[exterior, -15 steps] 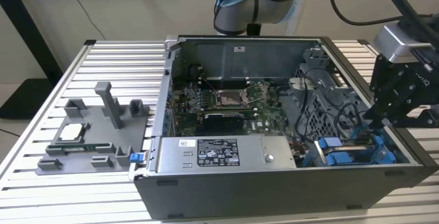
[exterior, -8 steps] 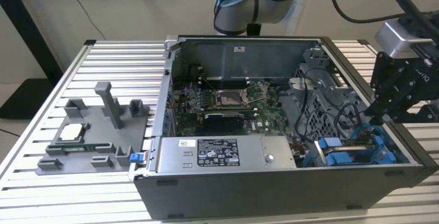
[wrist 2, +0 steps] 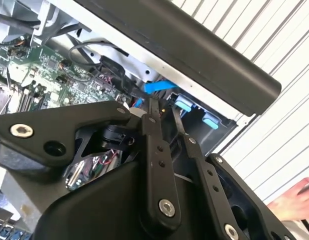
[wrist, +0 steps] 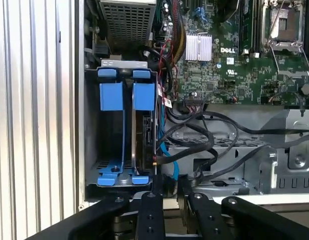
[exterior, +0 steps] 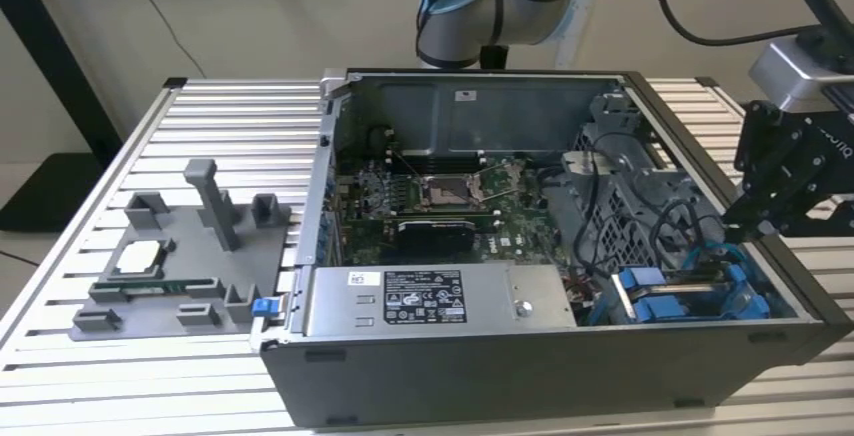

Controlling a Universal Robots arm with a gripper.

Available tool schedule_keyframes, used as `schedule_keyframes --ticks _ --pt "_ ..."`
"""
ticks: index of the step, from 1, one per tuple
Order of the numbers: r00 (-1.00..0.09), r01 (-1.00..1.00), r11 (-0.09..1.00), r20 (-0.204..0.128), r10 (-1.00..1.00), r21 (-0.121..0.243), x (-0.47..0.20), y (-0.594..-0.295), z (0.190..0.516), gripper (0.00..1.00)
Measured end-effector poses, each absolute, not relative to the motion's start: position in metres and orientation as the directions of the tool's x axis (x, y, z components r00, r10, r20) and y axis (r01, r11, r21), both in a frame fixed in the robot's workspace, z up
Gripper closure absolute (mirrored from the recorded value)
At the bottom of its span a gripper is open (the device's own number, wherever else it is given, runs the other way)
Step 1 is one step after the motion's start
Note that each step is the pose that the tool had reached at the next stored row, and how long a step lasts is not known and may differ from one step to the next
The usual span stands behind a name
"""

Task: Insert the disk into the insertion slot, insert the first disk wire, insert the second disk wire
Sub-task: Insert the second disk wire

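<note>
The disk (wrist: 146, 132) sits on edge inside the insertion slot (wrist: 113, 97), at the case's (exterior: 534, 376) near corner on the exterior view's right. The gripper (wrist: 170, 185) hangs just beside it, open.

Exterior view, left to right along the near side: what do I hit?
grey fixture plate → power supply → insertion slot
</note>
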State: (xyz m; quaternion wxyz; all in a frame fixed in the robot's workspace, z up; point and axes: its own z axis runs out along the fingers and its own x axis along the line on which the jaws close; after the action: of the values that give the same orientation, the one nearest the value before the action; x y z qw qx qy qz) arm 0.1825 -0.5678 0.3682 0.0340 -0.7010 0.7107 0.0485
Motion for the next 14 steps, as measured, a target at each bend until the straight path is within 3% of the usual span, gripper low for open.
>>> schedule_keyframes --ticks 6,7,14 --pt "-0.015 -1.000 0.012 -0.117 -0.993 0.021 0.1827 -0.5666 0.3648 0.00" --pt "-0.014 -1.000 0.012 -0.117 -0.993 0.021 0.1827 -0.5665 0.3645 1.00" --pt "-0.014 -1.000 0.012 -0.118 -0.993 0.021 0.1827 -0.5666 0.3639 1.00"
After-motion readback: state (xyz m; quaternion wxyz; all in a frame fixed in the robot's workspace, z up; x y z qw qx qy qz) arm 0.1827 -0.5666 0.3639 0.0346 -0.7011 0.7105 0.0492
